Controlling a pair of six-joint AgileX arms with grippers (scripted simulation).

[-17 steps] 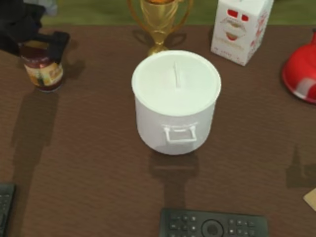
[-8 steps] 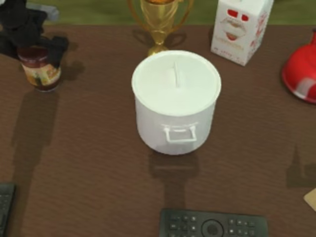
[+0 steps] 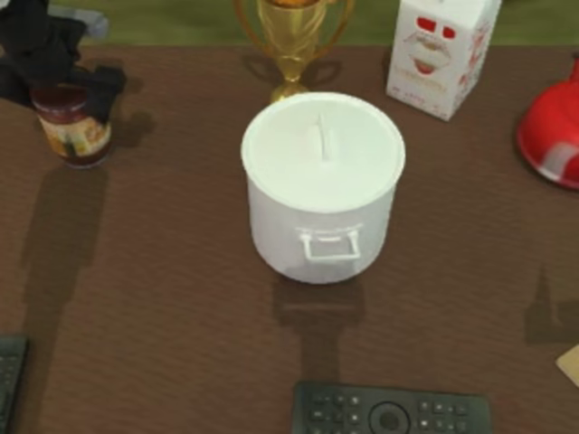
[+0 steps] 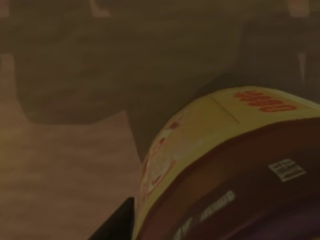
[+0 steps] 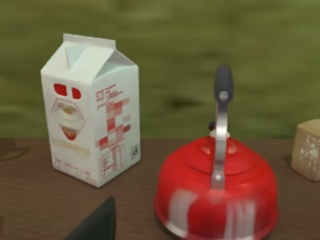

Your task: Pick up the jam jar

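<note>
1. Looking down from the top view, I see a dark brown woven-textured table (image 3: 163,298) with a blurred green backdrop along its far edge.
2. At the far left, my left gripper (image 3: 56,77) sits over the jam jar (image 3: 74,125), its black body covering the lid. The jar hangs just clear of its own shadow, so I take it to be slightly off the table, though this angle leaves me unsure.
3. From the left wrist view, the jar's yellow label and dark red glass fill the frame right up against the camera, with a black finger (image 4: 115,225) beside it; I read the fingers as clamped on the jar.
4. Dark red jam shows through the jar's glass above the yellow-orange label.
5. A white pot (image 3: 323,185) stands at the table's centre with its lid on, so its contents are hidden.
6. Behind the pot stands a gold trophy cup (image 3: 291,36), and to its right a white milk carton (image 3: 441,50), sealed at the top.
7. A red kettle (image 3: 552,136) sits at the right edge, near the carton; a beige block (image 5: 306,149) lies just beside it.
8. Along the near edge lies a black remote (image 3: 391,411), with another dark keypad (image 3: 9,380) at the left corner.
9. My right gripper (image 5: 97,222) shows only as a dark tip in its wrist view; I cannot tell its state.
</note>
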